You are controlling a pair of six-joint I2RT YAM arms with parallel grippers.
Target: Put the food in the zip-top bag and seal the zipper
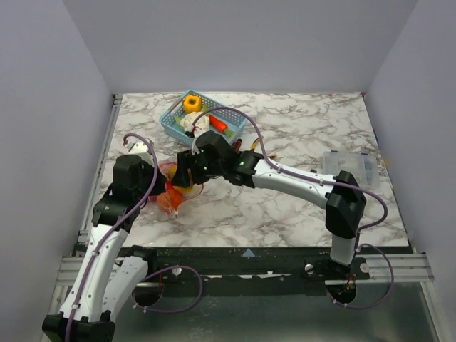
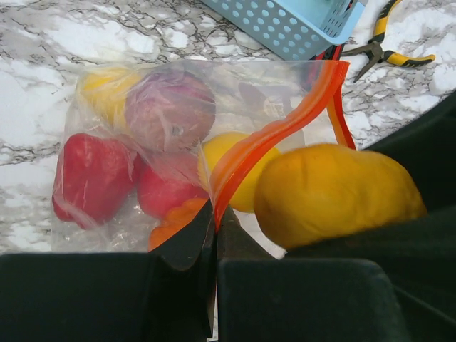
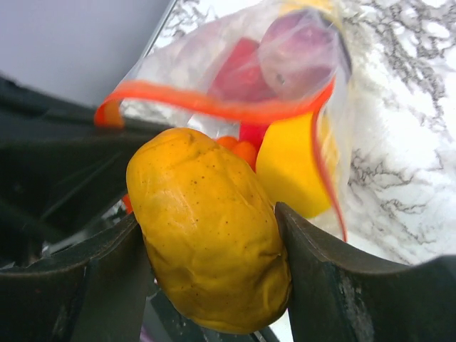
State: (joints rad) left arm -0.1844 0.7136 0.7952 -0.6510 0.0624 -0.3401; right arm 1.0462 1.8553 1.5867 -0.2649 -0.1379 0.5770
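Observation:
The clear zip-top bag (image 2: 142,142) is held up over the marble table left of centre (image 1: 169,199). It holds red (image 2: 89,178), purple (image 2: 169,107), yellow (image 2: 228,153) and orange (image 2: 174,221) toy food. My left gripper (image 2: 215,221) is shut on the red-orange zipper (image 2: 285,125) at the bag's near corner and holds the mouth open. My right gripper (image 3: 210,242) is shut on a yellow-orange toy fruit (image 3: 206,228) and holds it right at the open mouth, in front of the zipper (image 3: 214,103). The fruit also shows in the left wrist view (image 2: 335,192).
The blue basket (image 1: 201,117) stands just behind the grippers with an orange pepper (image 1: 192,103), a white item and a red-orange piece inside. Yellow-handled pliers (image 2: 388,46) lie beside the basket. A clear plastic box (image 1: 349,164) sits at the right.

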